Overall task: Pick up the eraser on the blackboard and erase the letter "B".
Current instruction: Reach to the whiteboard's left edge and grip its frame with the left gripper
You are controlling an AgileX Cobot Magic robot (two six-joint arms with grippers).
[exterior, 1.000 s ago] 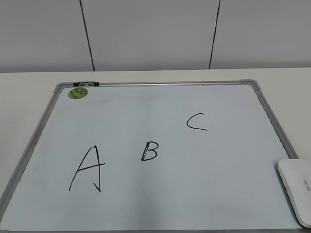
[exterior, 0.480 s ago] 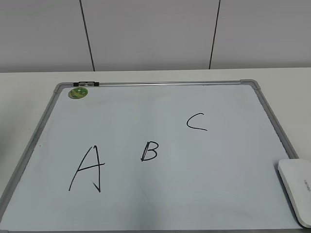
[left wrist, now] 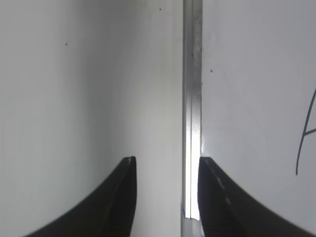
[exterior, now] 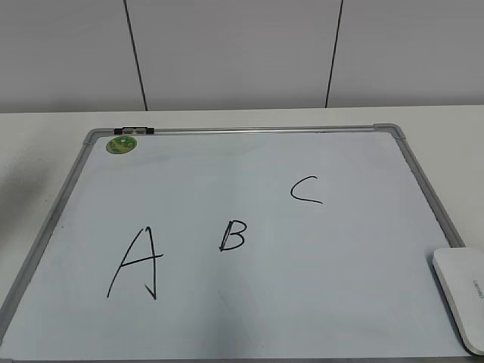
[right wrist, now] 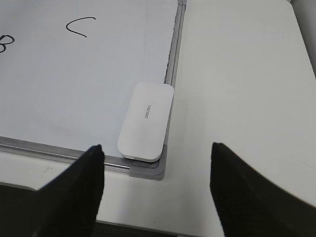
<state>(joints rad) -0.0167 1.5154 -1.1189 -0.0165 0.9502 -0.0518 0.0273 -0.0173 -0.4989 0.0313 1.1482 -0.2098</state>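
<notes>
Exterior view shows no change across the last second: the blackboard (exterior: 249, 227), the letter "B" (exterior: 232, 236), the "A" (exterior: 136, 263), the "C" (exterior: 306, 190) and the green magnet (exterior: 121, 144) sit exactly where they sat before, and no arm enters this view. We read this as a task that has not yet begun in any visible way; all three letters are intact.

We locate the eraser (exterior: 463, 293) at the near right corner of the blackboard, lying flat with its long side along the right frame rail. In the right wrist view the eraser (right wrist: 146, 121) rests on the board face, touching or just beside the grey corner piece, with its lettered top facing up.

The right pincer (right wrist: 155, 190) hangs above and nearer than the eraser, jaws spread wide and holding nothing. The gap between the jaws is not clearly broader than the eraser and the pincer keeps still, so we judge that a descent onto the eraser is not yet the step in hand.

The left pincer (left wrist: 165, 197) is over the left frame rail of the blackboard (left wrist: 192, 98), jaws set narrowly apart and empty, with the surface (left wrist: 89, 74) on one side and a stroke of the "A" on the other.

We note that the letter "B" lies well apart from the eraser, between "A" and "C", so erasing calls for care near both neighbours.
</notes>
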